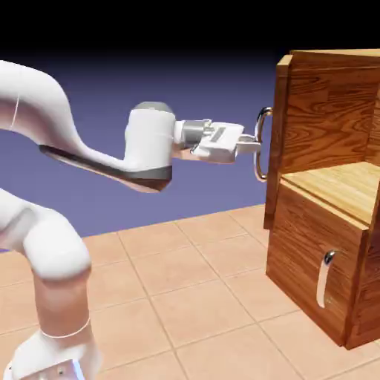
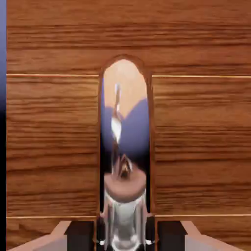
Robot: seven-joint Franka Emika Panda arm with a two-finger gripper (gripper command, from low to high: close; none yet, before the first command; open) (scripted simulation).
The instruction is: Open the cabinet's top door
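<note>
At the open top door (image 1: pixel 280 141), the claw (image 1: pixel 251 143) is clenched on its curved chrome handle (image 1: pixel 259 152).

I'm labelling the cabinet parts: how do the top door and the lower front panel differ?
The top door stands swung open, while the lower panel sits closed. The top door is taller; the lower panel is shorter. The pincer is at the top door's handle, but nothing touches the lower panel's. Both are reddish-brown wood with curved silver handles.
</note>
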